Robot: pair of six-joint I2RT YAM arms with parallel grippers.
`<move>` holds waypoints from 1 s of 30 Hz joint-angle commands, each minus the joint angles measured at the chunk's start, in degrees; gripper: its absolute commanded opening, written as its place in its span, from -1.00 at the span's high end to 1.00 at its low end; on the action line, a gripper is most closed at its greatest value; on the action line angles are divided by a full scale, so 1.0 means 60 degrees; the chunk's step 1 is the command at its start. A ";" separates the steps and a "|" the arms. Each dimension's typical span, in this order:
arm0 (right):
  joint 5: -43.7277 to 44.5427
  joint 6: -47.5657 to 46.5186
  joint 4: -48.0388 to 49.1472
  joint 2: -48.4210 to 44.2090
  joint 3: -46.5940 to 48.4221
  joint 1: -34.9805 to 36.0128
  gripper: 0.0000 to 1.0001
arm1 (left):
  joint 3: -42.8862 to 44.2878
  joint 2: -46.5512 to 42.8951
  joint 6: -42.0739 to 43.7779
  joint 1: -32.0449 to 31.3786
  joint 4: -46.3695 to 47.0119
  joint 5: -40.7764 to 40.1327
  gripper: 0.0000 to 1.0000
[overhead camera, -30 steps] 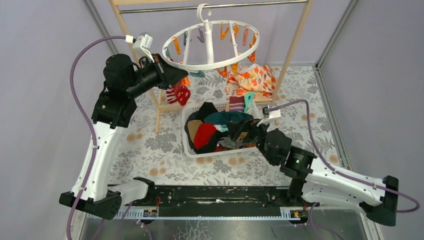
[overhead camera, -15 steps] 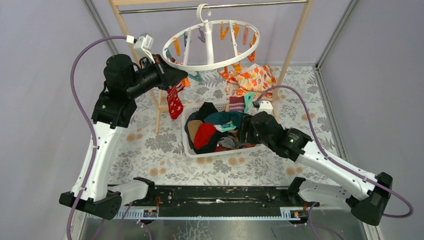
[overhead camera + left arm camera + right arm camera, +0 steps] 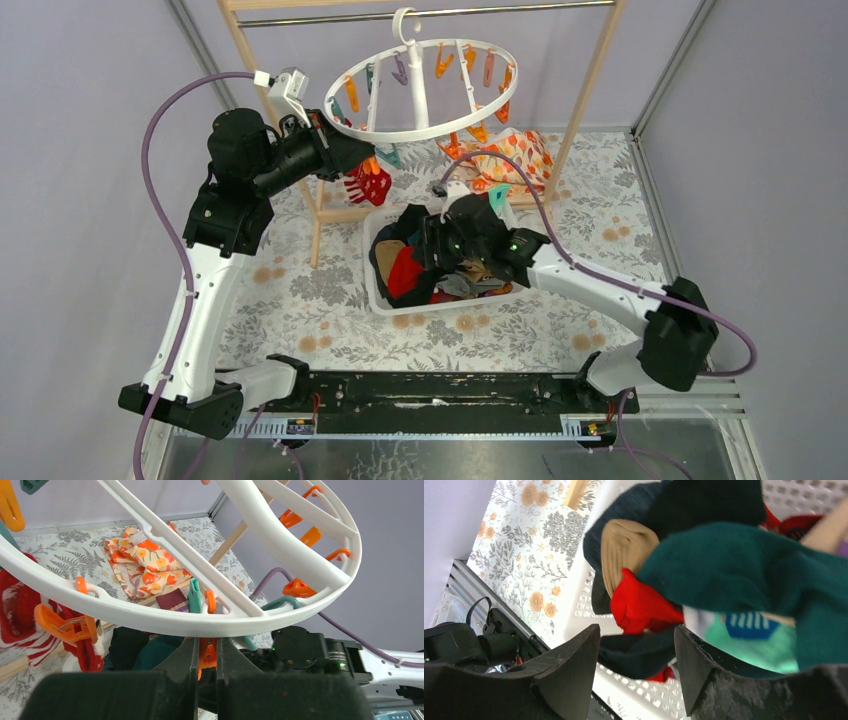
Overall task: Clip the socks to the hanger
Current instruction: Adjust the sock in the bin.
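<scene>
My left claw (image 3: 207, 646) sat up under the near rim of the hanger (image 3: 150, 622), fingers clenched on an orange clip (image 3: 209, 659). A red patterned sock (image 3: 368, 184) hung below the ring just beside that claw; I could not tell whether a clip held it. My right claw (image 3: 636, 630) hung low over the white basket (image 3: 586, 597), fingers spread, nothing between them. Heaped beneath it were a dark teal sock (image 3: 744, 565), a tan sock (image 3: 624, 545) and a red sock (image 3: 641, 607). The leaf-print cloth (image 3: 510, 155) lay behind the basket.
</scene>
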 commanded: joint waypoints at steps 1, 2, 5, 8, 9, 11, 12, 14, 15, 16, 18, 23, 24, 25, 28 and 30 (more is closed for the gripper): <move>-0.0874 -0.1071 0.1654 0.0670 0.0542 -0.0068 -0.24 | 0.0007 -0.0060 0.0095 0.0009 0.0140 0.0353 1.00; -0.0927 -0.1209 0.1721 0.0813 0.0533 -0.0074 -0.22 | 0.0020 -0.0083 0.0095 0.0015 0.0140 0.0347 1.00; -0.0735 -0.1765 0.2203 0.1038 0.0511 -0.0071 -0.18 | 0.0010 -0.0131 0.0136 0.0007 0.0143 0.0362 1.00; -0.0256 -0.2384 0.2194 0.1057 0.0490 -0.0071 -0.14 | -0.0003 -0.0154 0.0168 0.0005 0.0133 0.0380 1.00; -0.0205 -0.2541 0.2189 0.1068 0.0482 -0.0071 -0.14 | 0.0004 -0.0161 0.0169 0.0009 0.0126 0.0377 1.00; -0.0356 -0.2805 0.2147 0.1177 0.0494 -0.0073 -0.12 | -0.0005 -0.0149 0.0134 0.0008 0.0125 0.0388 1.00; -0.0524 -0.2898 0.2130 0.1271 0.0494 -0.0071 -0.12 | 0.0007 -0.0148 0.0115 0.0007 0.0127 0.0384 1.00; -0.0594 -0.3040 0.2104 0.1435 0.0482 -0.0075 -0.10 | 0.0012 -0.0133 0.0089 0.0007 0.0125 0.0383 1.00; -0.0625 -0.3088 0.2068 0.1493 0.0482 -0.0068 -0.09 | 0.0009 -0.0140 0.0082 0.0007 0.0129 0.0380 1.00; -0.0647 -0.3136 0.2045 0.1531 0.0470 -0.0063 -0.07 | 0.0009 -0.0136 0.0081 0.0007 0.0126 0.0377 1.00; -0.0797 -0.3184 0.2001 0.1524 0.0452 -0.0079 0.10 | 0.0010 -0.0145 0.0095 0.0007 0.0133 0.0386 1.00; -0.1469 -0.3203 0.1611 0.1331 0.0707 -0.0076 0.71 | 0.0092 -0.0095 0.0132 0.0011 0.0086 0.0345 1.00; -0.1611 -0.3196 0.1459 0.1224 0.0797 -0.0075 0.83 | 0.0087 -0.0090 0.0138 0.0007 0.0069 0.0344 1.00; -0.1728 -0.3150 0.1383 0.1084 0.0843 -0.0072 0.94 | 0.0081 -0.0089 0.0159 0.0007 0.0054 0.0342 1.00; -0.2066 -0.2921 0.1275 0.0506 0.0924 -0.0075 1.00 | 0.0042 -0.0104 0.0209 0.0007 0.0052 0.0322 1.00; -0.2160 -0.2722 0.1111 0.0148 0.1027 -0.0100 1.00 | 0.0053 -0.0091 0.0213 0.0008 0.0059 0.0318 1.00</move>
